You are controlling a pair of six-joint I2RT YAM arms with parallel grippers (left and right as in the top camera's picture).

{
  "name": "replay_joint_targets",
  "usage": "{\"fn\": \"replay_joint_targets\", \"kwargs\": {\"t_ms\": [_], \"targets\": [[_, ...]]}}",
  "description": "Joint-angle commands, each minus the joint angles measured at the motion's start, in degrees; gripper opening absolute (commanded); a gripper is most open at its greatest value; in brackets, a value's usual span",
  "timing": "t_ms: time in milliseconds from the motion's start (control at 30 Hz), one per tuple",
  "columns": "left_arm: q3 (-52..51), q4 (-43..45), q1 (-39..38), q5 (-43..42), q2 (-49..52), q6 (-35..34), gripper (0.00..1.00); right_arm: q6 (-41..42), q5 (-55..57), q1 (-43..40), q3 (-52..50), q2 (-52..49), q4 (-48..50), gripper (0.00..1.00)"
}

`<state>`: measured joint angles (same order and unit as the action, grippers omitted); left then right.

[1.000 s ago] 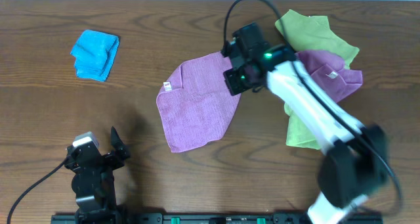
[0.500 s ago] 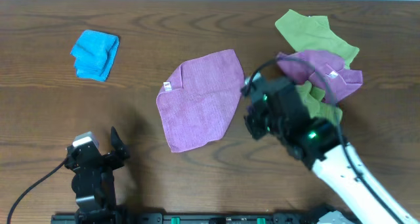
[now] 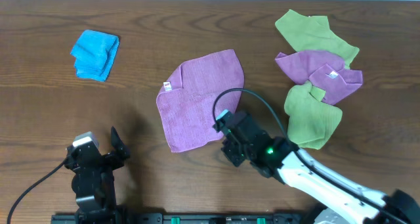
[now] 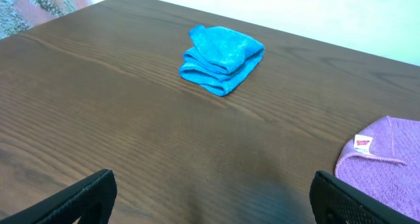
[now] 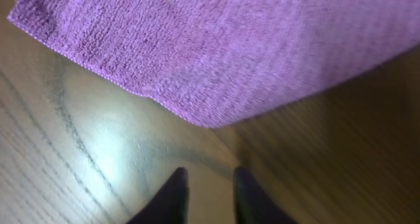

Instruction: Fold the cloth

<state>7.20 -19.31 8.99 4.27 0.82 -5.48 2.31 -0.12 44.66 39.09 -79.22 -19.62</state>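
Observation:
The cloth (image 3: 200, 99) is lilac-purple and lies spread flat in the middle of the table, its white tag (image 3: 167, 87) at the left edge. My right gripper (image 3: 224, 127) hovers at the cloth's near right edge. In the right wrist view the cloth (image 5: 223, 46) fills the top, and my right gripper (image 5: 210, 184) is open by a narrow gap over bare wood, just short of the cloth's corner and holding nothing. My left gripper (image 3: 98, 148) rests at the near left, wide open and empty. In the left wrist view the cloth (image 4: 387, 161) shows at the right.
A folded bright-blue cloth (image 3: 96, 53) lies at the far left, also seen from the left wrist (image 4: 221, 58). At the far right a second purple cloth (image 3: 321, 69) lies crumpled between two lime-green cloths (image 3: 315, 30) (image 3: 313, 115).
My right arm has swung from the cloth's far right corner back to its near right edge. Its jaws, shut before, have parted. The left arm has not moved.

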Motion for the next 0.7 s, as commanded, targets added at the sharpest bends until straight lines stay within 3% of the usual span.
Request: {"fn": "replay_joint_targets", "kwargs": {"t_ms": [0, 67, 667], "targets": [[-1.2, -0.5, 0.4, -0.1, -0.1, 1.0, 0.95, 0.2, 1.4, 1.2, -0.5, -2.4, 2.0, 0.50], [-1.2, -0.5, 0.4, -0.1, -0.1, 1.0, 0.95, 0.2, 1.4, 1.7, -0.5, -3.3, 2.8, 0.61], [-1.2, -0.5, 0.4, -0.1, -0.1, 1.0, 0.95, -1.3, 3.5, 5.6, -0.5, -9.2, 6.6, 0.60]]}}
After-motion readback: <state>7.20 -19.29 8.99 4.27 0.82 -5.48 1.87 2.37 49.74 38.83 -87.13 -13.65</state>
